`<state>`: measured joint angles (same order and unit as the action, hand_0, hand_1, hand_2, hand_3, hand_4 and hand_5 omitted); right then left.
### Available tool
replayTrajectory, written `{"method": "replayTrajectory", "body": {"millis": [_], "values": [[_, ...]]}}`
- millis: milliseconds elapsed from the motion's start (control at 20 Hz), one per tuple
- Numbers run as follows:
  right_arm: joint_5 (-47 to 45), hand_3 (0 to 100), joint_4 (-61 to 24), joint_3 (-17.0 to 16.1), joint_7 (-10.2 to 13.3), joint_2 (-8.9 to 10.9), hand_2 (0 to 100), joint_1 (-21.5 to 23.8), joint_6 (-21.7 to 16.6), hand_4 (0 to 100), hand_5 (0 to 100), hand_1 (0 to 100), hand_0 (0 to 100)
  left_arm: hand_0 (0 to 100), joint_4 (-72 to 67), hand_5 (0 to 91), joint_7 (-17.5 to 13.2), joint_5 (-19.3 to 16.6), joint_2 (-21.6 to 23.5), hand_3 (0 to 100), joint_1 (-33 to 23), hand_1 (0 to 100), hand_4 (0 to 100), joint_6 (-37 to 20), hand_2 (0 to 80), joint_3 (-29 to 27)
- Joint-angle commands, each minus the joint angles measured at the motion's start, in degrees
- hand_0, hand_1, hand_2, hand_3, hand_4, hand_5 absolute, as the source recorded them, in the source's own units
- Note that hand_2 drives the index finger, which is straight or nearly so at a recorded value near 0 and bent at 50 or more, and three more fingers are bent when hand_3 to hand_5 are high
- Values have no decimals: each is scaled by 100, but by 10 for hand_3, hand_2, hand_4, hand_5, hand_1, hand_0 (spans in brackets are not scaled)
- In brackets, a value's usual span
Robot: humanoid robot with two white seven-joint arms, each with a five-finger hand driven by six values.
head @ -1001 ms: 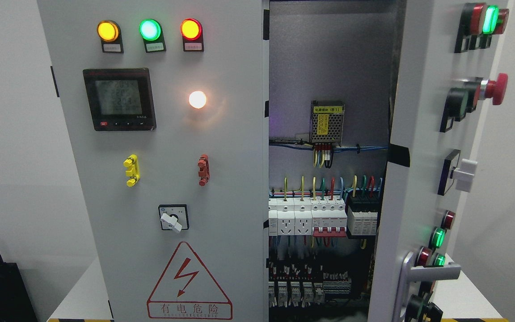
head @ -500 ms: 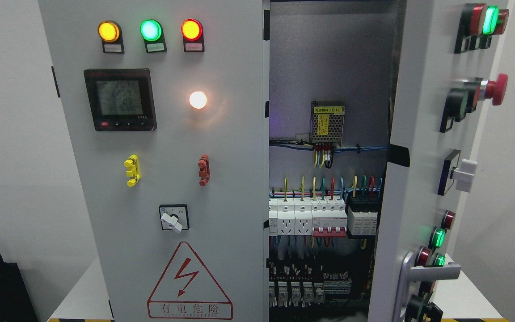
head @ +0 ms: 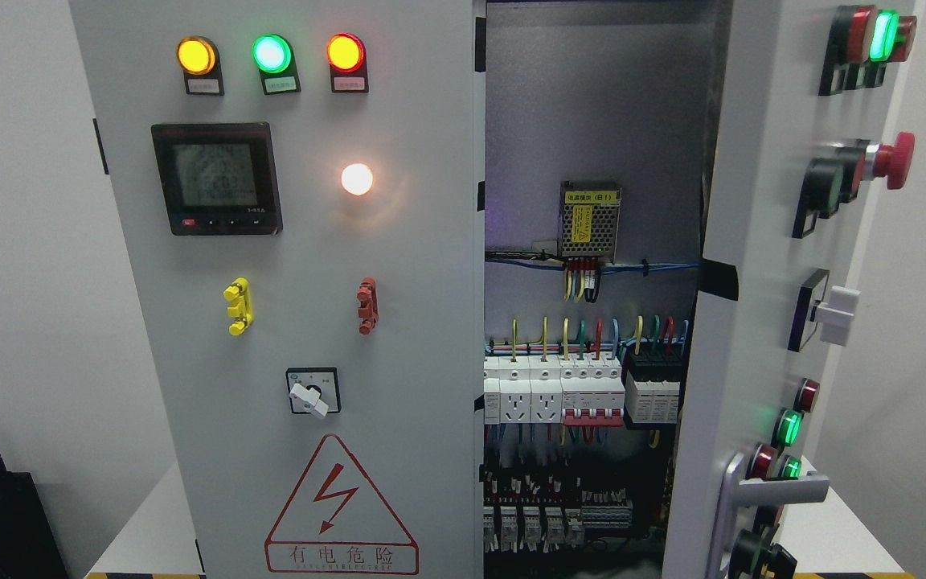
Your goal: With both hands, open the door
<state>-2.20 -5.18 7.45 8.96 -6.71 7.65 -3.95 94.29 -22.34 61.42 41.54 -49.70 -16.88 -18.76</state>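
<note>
door [head: 760,265] stands swung open at right.

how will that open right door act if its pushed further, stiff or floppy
Probably stiff: the right door looks like a flat sheet-metal panel. It is likely weighty, carrying the red mushroom button and several lamps. It should swing rather than slide, and the silver lever handle looks the firmest push point.

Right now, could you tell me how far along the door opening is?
Done: the right door is swung open, with the breakers and wiring inside exposed. In hand: nothing, as neither robot hand is in view. Left: the left door looks closed, and the silver handle is untouched.
</note>
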Motion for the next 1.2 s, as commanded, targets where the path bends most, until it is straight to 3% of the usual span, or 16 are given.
{"method": "replayTrajectory", "body": {"millis": [0, 100, 250, 400, 500, 851, 1001, 1151], "values": [[0, 0, 0, 2, 1, -6, 0, 0, 0, 0, 0, 0, 107, 0, 1074, 0, -323, 1810, 2779, 0, 653, 0, 31, -8, 0, -1051], [0, 0, 0, 2, 1, 3, 0, 0, 0, 0, 0, 0, 107, 0, 1056, 0, -691, 2180, 3008, 0, 1083, 0, 31, 9, 0, -1042], [0, 0, 0, -6, 1, 3, 0, 0, 0, 0, 0, 0, 107, 0, 1047, 0, -1166, 2462, 3053, 0, 1690, 0, 31, 193, 0, -1007], [0, 0, 0, -6, 1, 3, 0, 0, 0, 0, 0, 0, 107, 0, 986, 0, -1571, 2796, 3114, 0, 1990, 0, 31, 211, 0, -989], [0, 0, 0, 2, 1, 3, 0, 0, 0, 0, 0, 0, 107, 0, 977, 0, -1651, 2832, 3377, 0, 2034, 0, 31, 211, 0, -989], [0, 0, 0, 2, 1, 3, 0, 0, 0, 0, 0, 0, 107, 0, 1162, 0, -1774, 2805, 3430, 0, 2140, 0, 32, 203, 0, -710], [0, 0, 0, 2, 1, -6, 0, 0, 0, 0, 0, 0, 107, 0, 1092, 0, -1757, 2779, 3448, 0, 3006, 0, 32, 203, 0, 368], [0, 0, 0, 2, 1, 3, 0, 0, 0, 0, 0, 0, 107, 0, 899, 0, -1748, 2762, 3614, 0, 5182, 0, 32, 194, 0, 2790]]}}
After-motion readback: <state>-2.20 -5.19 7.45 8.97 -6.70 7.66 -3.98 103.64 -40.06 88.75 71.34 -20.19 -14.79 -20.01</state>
